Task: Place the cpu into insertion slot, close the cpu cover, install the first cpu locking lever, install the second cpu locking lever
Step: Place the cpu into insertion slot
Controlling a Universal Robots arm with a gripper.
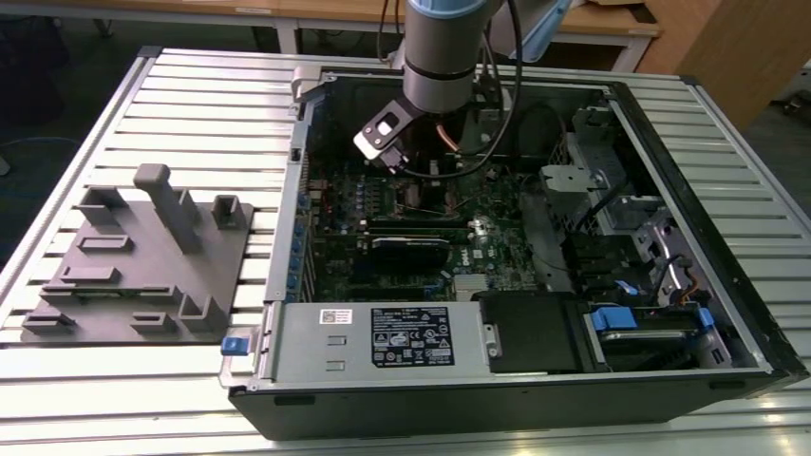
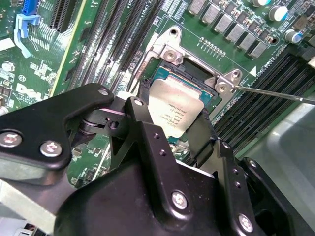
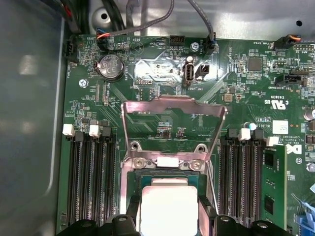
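Observation:
The cpu point(image 2: 174, 110) point(image 3: 167, 209), a small square chip with a silvery top, is between the black fingers point(image 2: 142, 105) of my gripper point(image 2: 172, 118) point(image 3: 168, 219), which is shut on it. It hangs right over the insertion slot point(image 2: 170, 73) point(image 3: 162, 176) on the green circuit board point(image 1: 380, 195); I cannot tell whether it rests in the slot. The cpu cover point(image 3: 172, 105), a silvery frame, stands swung open behind the slot. A thin locking lever point(image 2: 275, 93) sticks out sideways, unlatched. In the exterior view my gripper point(image 1: 403, 163) reaches down into the open computer case.
Long black memory slots point(image 3: 91, 182) flank the socket, with a green memory module point(image 3: 273, 187) beside them. Cables point(image 1: 507, 114) hang near the arm. The case walls point(image 1: 709, 190) enclose the board. A grey fixture block point(image 1: 140, 256) sits on the slatted table at the exterior view's left.

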